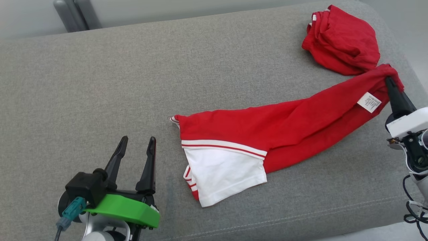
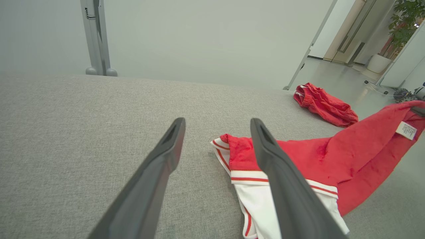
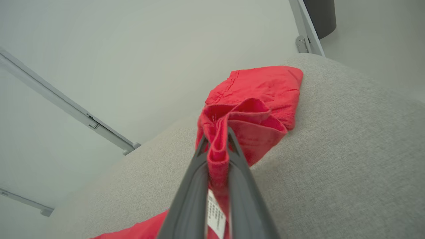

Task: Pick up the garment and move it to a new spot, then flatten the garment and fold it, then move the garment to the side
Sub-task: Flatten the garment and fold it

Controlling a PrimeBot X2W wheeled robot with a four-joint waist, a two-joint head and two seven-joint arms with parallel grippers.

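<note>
A red garment (image 1: 267, 130) with a white sleeve and red-white stripes lies stretched across the grey cushion (image 1: 100, 83), from the middle toward the right. My right gripper (image 1: 389, 82) is shut on the garment's raised right end, beside a white care label (image 1: 369, 102). In the right wrist view the red cloth (image 3: 217, 149) is pinched between the two fingers. My left gripper (image 1: 137, 142) stands open at the lower left, empty, just left of the sleeve's edge. The left wrist view shows the sleeve (image 2: 252, 179) partly behind the right finger.
A second red garment (image 1: 341, 40) lies bunched at the cushion's far right corner, close to my right gripper. The cushion's front edge runs along the bottom, its right edge beside my right arm. Grey metal posts (image 1: 75, 13) stand behind the cushion. Bare cushion stretches to the left.
</note>
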